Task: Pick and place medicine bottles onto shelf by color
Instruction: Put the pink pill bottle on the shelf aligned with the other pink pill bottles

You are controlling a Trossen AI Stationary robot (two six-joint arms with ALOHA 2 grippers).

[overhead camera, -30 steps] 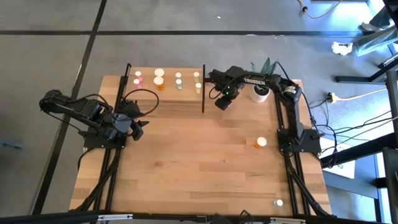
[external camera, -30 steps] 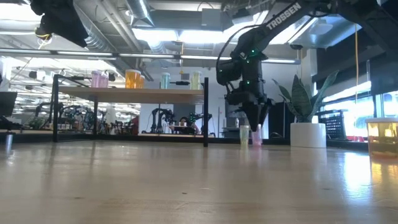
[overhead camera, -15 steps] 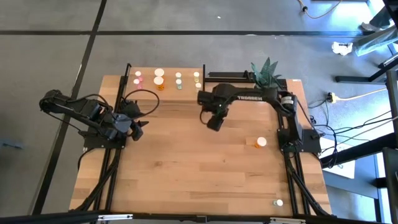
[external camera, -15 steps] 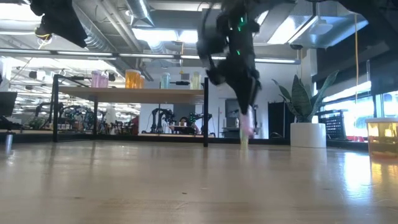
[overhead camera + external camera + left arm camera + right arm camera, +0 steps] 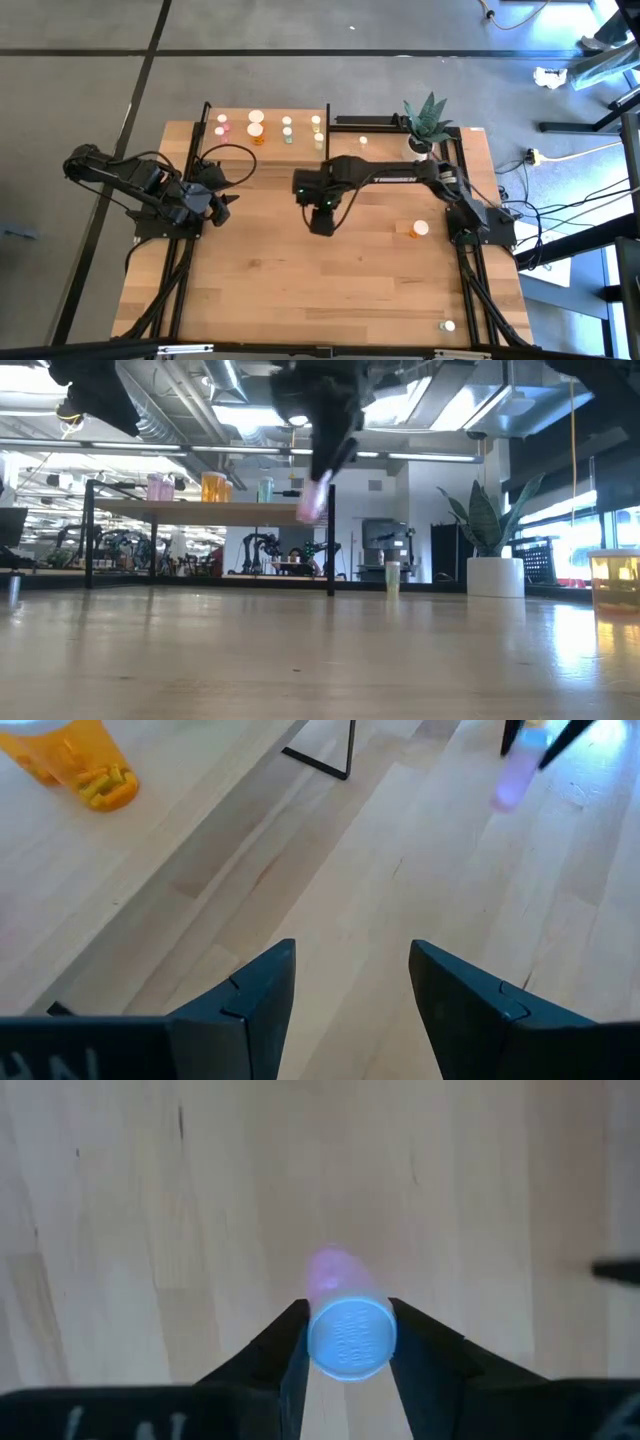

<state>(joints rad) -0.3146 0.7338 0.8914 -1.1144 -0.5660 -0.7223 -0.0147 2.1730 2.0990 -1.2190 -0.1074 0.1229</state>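
Several bottles [image 5: 255,128] line the shelf [image 5: 300,145] on light-wood table [image 5: 330,290]

A robotics lab: exposed ceiling ducts [image 5: 180,405], distant robot arms [image 5: 262,550] on benches

small pink plastic bottle [image 5: 340,1295]: pink body, white cap
orange plastic bottle on the tabletop [image 5: 417,229]: orange body, white cap
light-wood tabletop [image 5: 300,290]: pale planks
potted plant [image 5: 424,116]: green leaves, white pot
two-finger grippers [image 5: 352,982]: dark
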